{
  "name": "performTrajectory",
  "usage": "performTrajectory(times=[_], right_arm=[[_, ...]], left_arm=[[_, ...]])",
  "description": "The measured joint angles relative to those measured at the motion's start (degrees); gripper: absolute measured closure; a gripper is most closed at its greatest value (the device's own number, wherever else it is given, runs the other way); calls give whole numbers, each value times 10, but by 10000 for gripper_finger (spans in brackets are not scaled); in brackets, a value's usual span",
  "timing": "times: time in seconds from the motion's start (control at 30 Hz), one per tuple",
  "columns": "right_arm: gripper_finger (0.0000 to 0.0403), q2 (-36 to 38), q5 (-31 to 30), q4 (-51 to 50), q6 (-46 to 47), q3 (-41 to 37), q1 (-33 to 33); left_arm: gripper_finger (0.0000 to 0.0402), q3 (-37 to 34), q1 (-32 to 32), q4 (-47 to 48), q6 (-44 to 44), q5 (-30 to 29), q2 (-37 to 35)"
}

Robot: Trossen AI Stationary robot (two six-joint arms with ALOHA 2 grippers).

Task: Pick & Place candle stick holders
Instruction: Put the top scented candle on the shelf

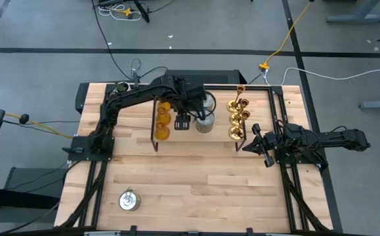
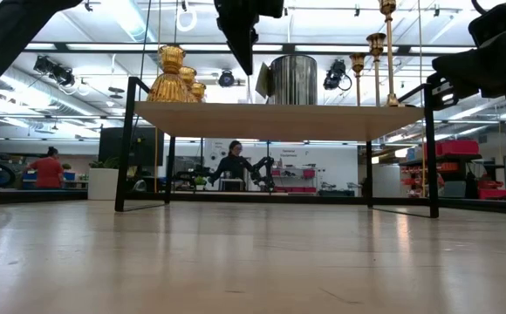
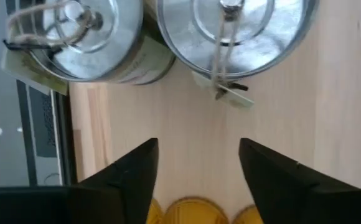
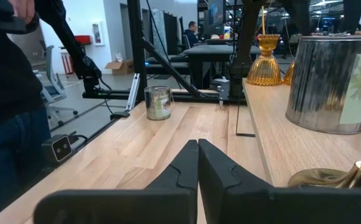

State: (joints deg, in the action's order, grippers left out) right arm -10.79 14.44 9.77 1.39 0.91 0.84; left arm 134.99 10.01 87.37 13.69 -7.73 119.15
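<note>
A wooden rack [image 1: 196, 134] stands at the table's far middle. On its shelf stand amber holders [image 1: 162, 119] at the left, silver cans [image 1: 205, 122] in the middle and gold brass holders [image 1: 237, 115] at the right. Another silver can [image 1: 129, 200] stands on the table near the front left. My left gripper [image 1: 182, 122] is open and empty over the shelf, between the amber holders [image 3: 193, 213] and two silver cans [image 3: 236, 31]. My right gripper [image 1: 252, 141] is shut and empty, just right of the rack's right end.
The rack's black wire sides [image 1: 154, 131] stand at each end of the shelf. A small potted plant [image 1: 121, 86] sits at the far left corner. A person [image 4: 6, 106] stands beyond the table's near edge. The near half of the table [image 1: 209, 190] is bare wood but for the silver can.
</note>
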Motion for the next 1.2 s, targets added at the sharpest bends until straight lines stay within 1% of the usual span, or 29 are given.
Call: performTrajectory(times=[0.17, 0.37, 0.47, 0.6, 0.7, 0.83, 1.03, 1.2], right_arm=[[389, 0, 0, 0, 0, 0, 0], [389, 0, 0, 0, 0, 0, 0], [389, 0, 0, 0, 0, 0, 0], [389, 0, 0, 0, 0, 0, 0], [389, 0, 0, 0, 0, 0, 0], [389, 0, 0, 0, 0, 0, 0], [389, 0, 0, 0, 0, 0, 0], [389, 0, 0, 0, 0, 0, 0]], left_arm=[[237, 0, 2, -5, 33, 0, 5], [320, -17, 2, -28, 41, 4, 6], [355, -16, 2, -39, 40, 13, 4], [391, -16, 1, -62, 39, 16, 5], [395, -16, 2, -67, 39, 21, 5], [387, -16, 2, -70, 40, 49, 5], [395, -16, 1, -93, 39, 54, 5], [391, -16, 2, -104, 40, 78, 5]])
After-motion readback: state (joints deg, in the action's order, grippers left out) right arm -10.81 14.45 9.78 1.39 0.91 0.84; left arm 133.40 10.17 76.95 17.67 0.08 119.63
